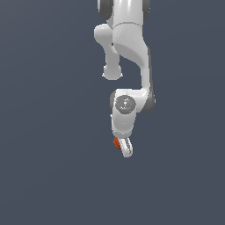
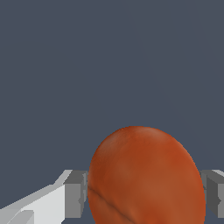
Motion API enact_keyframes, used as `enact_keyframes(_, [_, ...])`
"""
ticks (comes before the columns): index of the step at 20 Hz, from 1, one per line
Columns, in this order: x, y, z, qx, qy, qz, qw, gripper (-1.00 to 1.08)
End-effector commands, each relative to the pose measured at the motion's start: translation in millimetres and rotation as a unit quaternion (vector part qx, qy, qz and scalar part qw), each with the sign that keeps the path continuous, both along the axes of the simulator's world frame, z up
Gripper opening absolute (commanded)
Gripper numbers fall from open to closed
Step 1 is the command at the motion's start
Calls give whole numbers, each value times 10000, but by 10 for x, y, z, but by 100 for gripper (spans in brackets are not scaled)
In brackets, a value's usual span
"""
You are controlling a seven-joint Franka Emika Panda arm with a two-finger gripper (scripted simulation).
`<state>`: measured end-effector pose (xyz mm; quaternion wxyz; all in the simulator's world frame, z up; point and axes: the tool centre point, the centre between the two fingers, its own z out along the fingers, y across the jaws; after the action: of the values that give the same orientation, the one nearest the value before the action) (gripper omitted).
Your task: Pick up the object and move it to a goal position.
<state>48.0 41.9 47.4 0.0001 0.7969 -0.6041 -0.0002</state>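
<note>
White Panda arm (image 1: 132, 52) hung down from the top edge of the exterior view against a plain dark blue-grey backdrop (image 1: 44, 132); wrist joint sat mid-frame with the gripper (image 1: 123, 148) below it, pointing downward and tilted a bit toward the exterior view's right; one white finger (image 1: 127, 149) was clearly visible there, the other was hidden behind it or behind the ball; orange-red ball (image 1: 117, 143) showed only as a small sliver at the gripper's side toward the exterior view's left, touching the finger, mostly covered by it.

Wrist view was much clearer; the ball (image 2: 146, 177) filled the space between the two grey finger pads (image 2: 75, 194); surface looked mottled with a darker crease line running across its lower part; one pad met the ball on each side with no gap seen, so the gripper was closed around the ball, gripping it at a fairly wide spread; white finger body (image 2: 39, 203) ran off toward the frame corner; nothing but flat blue-grey behind the ball; whether a surface lay beneath could not be told from either view.
</note>
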Motion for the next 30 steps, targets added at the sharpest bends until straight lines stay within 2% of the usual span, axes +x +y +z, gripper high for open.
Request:
enact_keyframes(1, [3,-1,-5,0,-1,-1,10000,-100])
enact_keyframes(17, [-19,-79,121,3,-3,-1,10000,-100])
enact_keyframes(24, [-92,-329,511,8,-2,-4,10000,-100])
enact_keyframes(30, [-194,-689,1077,11,-1,-5,10000,-100])
